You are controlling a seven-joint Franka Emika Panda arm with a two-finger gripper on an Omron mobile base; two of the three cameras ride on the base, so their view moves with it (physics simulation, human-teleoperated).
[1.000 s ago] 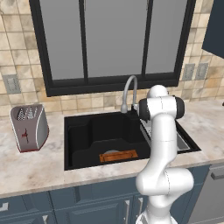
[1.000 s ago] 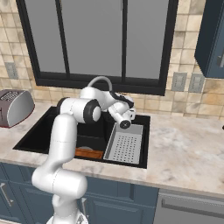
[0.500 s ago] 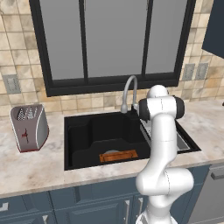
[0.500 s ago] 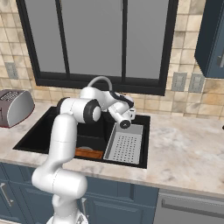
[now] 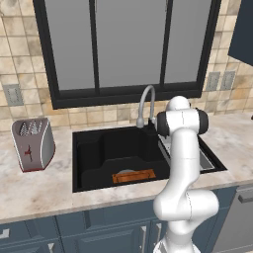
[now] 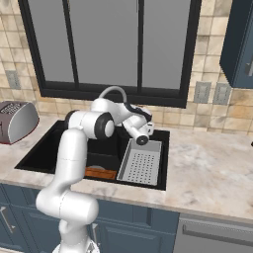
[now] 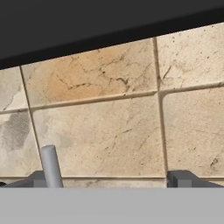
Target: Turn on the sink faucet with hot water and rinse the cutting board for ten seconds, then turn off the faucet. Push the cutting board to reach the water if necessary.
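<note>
Beige wall tiles (image 7: 109,122) stand behind the deep black sink (image 5: 99,148). Near its front lies the small orange-brown wooden cutting board (image 5: 134,176) (flat). By the slim grey metal faucet (image 5: 145,101), the gripper (image 6: 146,132) is spread wide, holding nothing.

The sink (image 5: 94,148) is matt black. The cutting board (image 5: 134,176) is orange-brown wood with a darker rim. The sink faucet (image 5: 145,101) is smooth grey metal. The rack (image 6: 141,162) is perforated grey metal. The bench (image 5: 34,185) is mottled beige stone. The toaster (image 5: 33,143) is brushed metal.
</note>
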